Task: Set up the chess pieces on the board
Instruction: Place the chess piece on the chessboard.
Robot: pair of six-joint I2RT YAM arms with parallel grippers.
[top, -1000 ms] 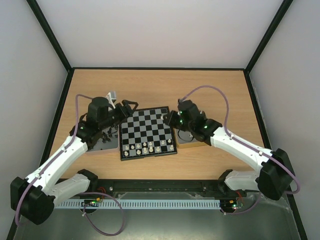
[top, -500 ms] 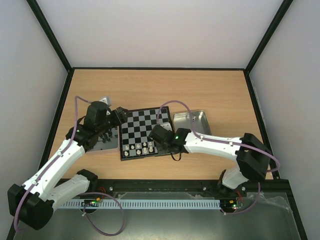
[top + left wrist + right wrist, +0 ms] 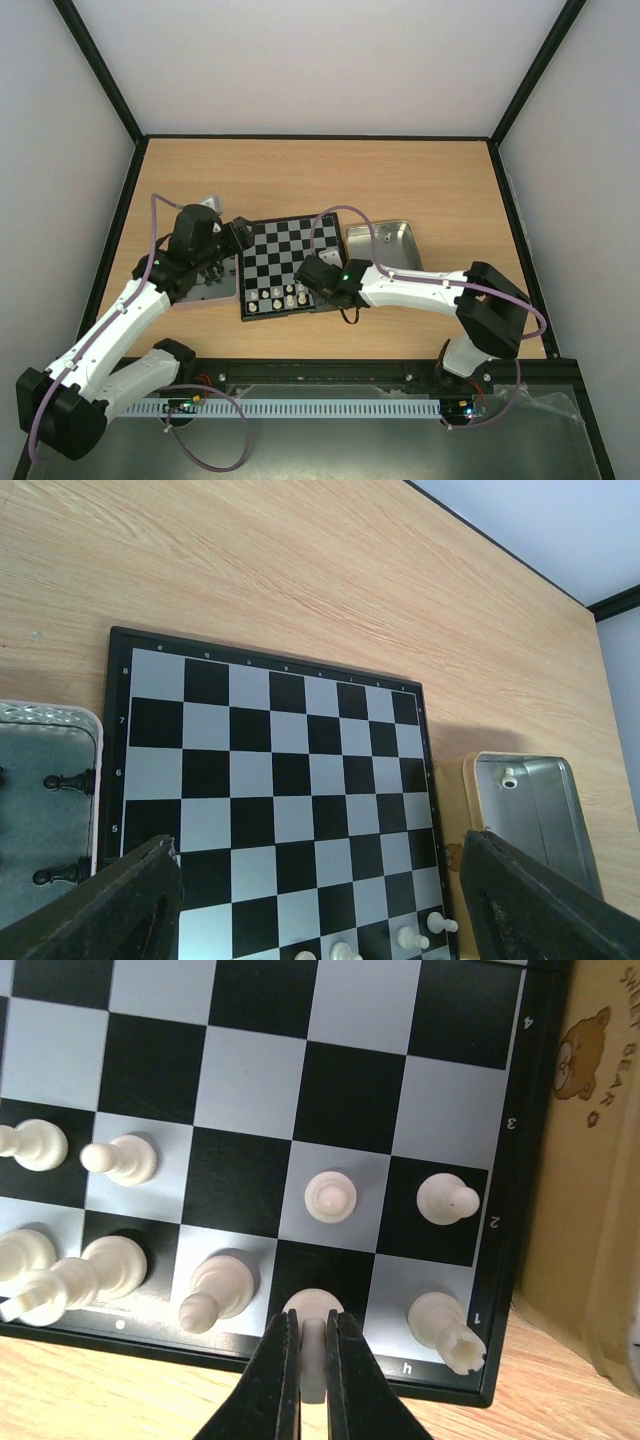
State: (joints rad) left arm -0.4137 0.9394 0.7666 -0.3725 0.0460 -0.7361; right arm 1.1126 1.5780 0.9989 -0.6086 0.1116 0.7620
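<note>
The chessboard lies mid-table. Several cream-white pieces stand on its two near rows, also in the right wrist view. My right gripper is shut on a cream-white piece, its base on a black square of the near row next to the corner rook. My left gripper is open and empty above the board's left part. Black pieces lie in the left tin.
A metal tin stands right of the board; one white piece lies in it. The left tin sits under the left arm. The right tin's tan side with a bear print lies beside the board's right edge.
My right arm swung from over the right tin to the board's near right corner, carrying a white piece down to the near row. The left arm shifted slightly.
</note>
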